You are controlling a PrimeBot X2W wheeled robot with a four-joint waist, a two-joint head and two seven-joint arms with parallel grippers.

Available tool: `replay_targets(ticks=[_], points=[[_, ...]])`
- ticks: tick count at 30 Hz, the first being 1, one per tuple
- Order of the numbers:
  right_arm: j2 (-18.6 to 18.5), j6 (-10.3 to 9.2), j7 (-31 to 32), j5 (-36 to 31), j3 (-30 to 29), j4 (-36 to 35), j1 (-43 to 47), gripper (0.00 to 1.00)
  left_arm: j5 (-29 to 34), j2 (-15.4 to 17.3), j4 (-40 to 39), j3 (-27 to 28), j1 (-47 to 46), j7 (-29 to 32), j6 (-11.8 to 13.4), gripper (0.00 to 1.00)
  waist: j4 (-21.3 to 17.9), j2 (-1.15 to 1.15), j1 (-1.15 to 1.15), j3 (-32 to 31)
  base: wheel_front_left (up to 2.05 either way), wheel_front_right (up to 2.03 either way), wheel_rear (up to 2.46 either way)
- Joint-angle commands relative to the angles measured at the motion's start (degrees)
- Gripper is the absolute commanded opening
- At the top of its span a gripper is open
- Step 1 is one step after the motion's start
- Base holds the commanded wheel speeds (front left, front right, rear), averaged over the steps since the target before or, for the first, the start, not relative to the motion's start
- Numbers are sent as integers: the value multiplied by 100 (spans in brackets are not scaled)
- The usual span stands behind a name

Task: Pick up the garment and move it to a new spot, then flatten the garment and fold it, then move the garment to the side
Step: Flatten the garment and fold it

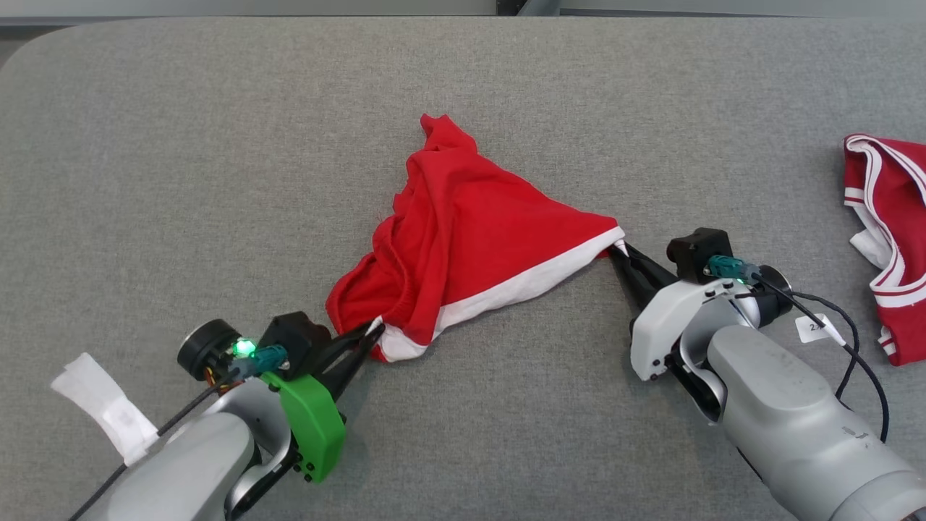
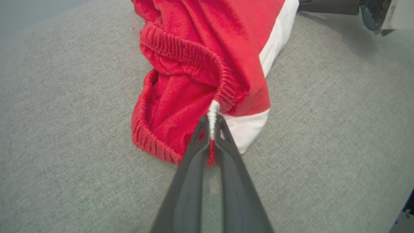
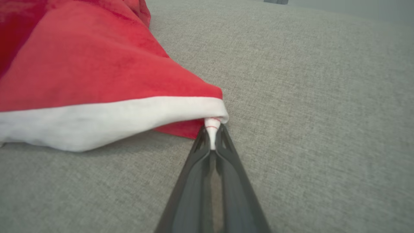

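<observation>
Pinched shut, your left gripper [image 1: 372, 334] and right gripper [image 1: 618, 250] each hold a white-trimmed corner of the red shorts [image 1: 463, 239]. You seem at pickup; next, lift both evenly.

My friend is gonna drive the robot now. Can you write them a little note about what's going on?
Left gripper: shut on a white-trimmed corner of the crumpled red fabric garment, by its elastic waistband.
Right gripper: shut on the garment's other white-hemmed corner.
Garment lies bunched mid grey fabric table; another red-and-white striped garment lies at the right edge.
Done: both corners gripped.
To do: lift, move, flatten, fold, set aside.
</observation>
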Motion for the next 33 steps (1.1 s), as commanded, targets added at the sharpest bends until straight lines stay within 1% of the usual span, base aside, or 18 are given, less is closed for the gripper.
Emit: replay_targets(ticks=[1, 5, 10, 14, 17, 22, 26, 28, 30, 33], points=[[-81, -12, -6, 33, 13, 7, 26, 0, -53, 33, 2, 35, -72, -52, 7, 0, -16, 63, 0, -25, 0, 0, 0], [-287, -11, -9, 101, 75, -289, 138, 0, -354, 89, -88, 372, 0, -275, 105, 0, -51, 63, 0, -121, 0, 0, 0], [-768, -11, -11, 146, 211, -998, 321, 0, -876, 199, -439, 815, 185, -485, 215, 0, -119, 63, 0, -281, 0, 0, 0], [-1327, -11, -11, 272, 351, -1817, 487, 0, -1294, 247, -953, 1134, 341, -559, 342, 0, -182, 63, 0, -413, 0, 0, 0], [-1883, -11, 97, 350, 391, -2586, 532, 0, -1591, 337, -1444, 1379, 474, -546, 515, 0, -235, 63, 0, -506, 0, 0, 0], [-3013, -11, 769, 375, 327, -4132, 550, 0, -2209, 565, -2399, 1855, 661, -322, 828, 0, -324, 63, 0, -566, 0, 0, 0], [-3736, -11, 1479, 770, 121, -5448, 524, 0, -2680, 799, -3020, 2271, 615, -69, 1109, 0, -395, 63, 0, -584, 0, 0, 0], [-3995, -11, 1852, 1170, -62, -6012, 483, 0, -2832, 916, -3204, 2516, 470, 43, 1273, 0, -432, 63, 0, -569, 0, 0, 0], [-4276, -12, 2154, 1409, -322, -6427, 345, 0, -2989, 1023, -3334, 2721, 284, 198, 1411, 0, -460, 63, 0, -525, 0, 0, 0], [-4523, -12, 2460, 1515, -651, -6688, 139, 0, -3102, 1168, -3360, 2920, -106, 485, 1562, 0, -490, 63, 0, -383, 0, 0, 0]])
